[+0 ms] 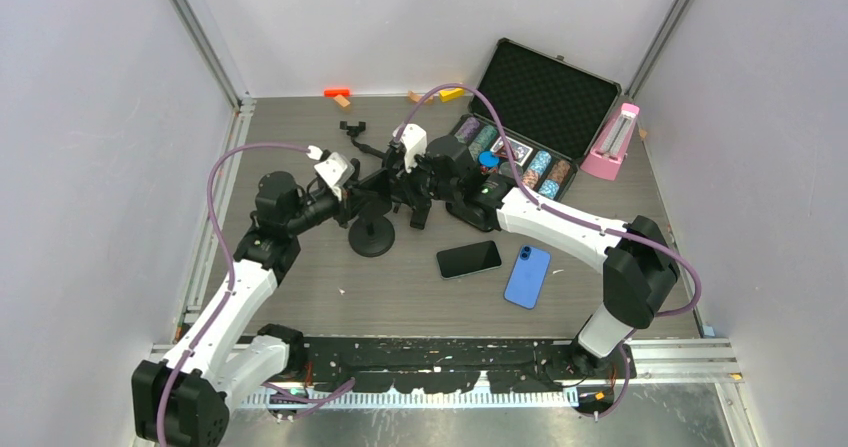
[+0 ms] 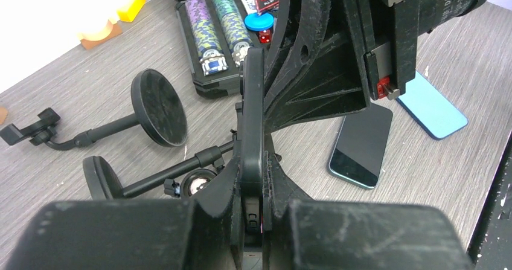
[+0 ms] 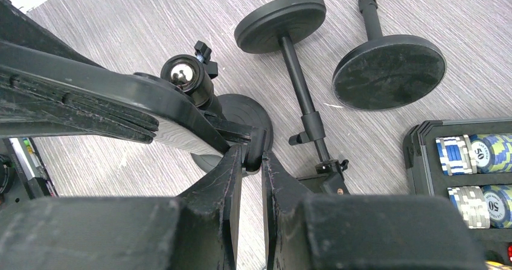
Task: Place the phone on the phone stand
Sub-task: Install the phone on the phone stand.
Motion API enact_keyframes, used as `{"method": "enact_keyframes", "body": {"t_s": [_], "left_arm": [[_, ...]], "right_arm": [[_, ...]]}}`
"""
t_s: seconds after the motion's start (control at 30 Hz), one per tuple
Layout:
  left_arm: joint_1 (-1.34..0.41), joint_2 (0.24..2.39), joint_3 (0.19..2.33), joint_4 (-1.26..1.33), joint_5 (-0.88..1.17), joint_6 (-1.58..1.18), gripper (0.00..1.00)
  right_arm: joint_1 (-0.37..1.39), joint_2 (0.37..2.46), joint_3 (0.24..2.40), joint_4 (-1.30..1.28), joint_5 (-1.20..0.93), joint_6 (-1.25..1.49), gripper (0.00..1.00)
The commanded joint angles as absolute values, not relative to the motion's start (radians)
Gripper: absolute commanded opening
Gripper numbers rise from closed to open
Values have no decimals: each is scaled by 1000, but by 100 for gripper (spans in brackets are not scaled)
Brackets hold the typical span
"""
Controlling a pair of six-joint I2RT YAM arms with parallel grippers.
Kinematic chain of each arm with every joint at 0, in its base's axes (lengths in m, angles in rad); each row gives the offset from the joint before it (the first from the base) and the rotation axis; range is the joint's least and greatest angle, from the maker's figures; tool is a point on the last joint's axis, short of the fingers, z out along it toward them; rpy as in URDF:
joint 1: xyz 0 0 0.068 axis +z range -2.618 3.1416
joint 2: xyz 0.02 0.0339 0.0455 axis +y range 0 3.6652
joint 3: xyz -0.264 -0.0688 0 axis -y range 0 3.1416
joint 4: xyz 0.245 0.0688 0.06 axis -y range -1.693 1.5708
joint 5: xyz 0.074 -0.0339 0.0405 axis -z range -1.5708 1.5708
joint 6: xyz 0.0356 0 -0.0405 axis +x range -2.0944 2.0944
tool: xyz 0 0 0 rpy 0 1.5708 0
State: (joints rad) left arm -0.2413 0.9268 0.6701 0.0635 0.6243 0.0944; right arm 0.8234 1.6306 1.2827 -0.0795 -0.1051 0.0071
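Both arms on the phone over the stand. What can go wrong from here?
1. The right end effector pinches only the end of the phone that the left end effector grips edge-on: it may twist or slip on release.
2. The upright phone stand rests on a small round base under both arms: a nudge might tip it.

Two black-and-white robot arms reach forward from the near table edge and meet nose to nose at mid-table: the left arm [image 1: 235, 287] slants up and to the right with its elbow bent, while the right arm [image 1: 560, 229] stretches low and leftward from its raised shoulder. The left gripper [image 2: 252, 188] is clamped tight, its two black fingers pressed flat against either face of the thin phone. The right gripper [image 3: 252, 161] faces it, fingers almost together, pinching a small edge of the same phone.
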Motion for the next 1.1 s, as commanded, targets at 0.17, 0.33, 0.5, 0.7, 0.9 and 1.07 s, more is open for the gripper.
{"method": "enact_keyframes", "body": {"t_s": [0.17,0.33,0.5,0.7,0.9,1.07], "left_arm": [[-192,941,684,-157,222,241,0],[-192,946,681,-165,185,242,0],[-192,950,682,-169,156,245,0],[-201,967,691,-178,102,248,0],[-208,976,693,-184,85,248,0],[-212,983,695,-187,71,247,0]], "right_arm": [[757,1606,1290,-200,108,-42,0],[757,1602,1283,-195,92,-49,0],[757,1588,1262,-181,67,-63,0],[757,1586,1259,-183,39,-69,0],[758,1587,1260,-188,40,-68,0],[757,1586,1259,-188,44,-67,0]]}}
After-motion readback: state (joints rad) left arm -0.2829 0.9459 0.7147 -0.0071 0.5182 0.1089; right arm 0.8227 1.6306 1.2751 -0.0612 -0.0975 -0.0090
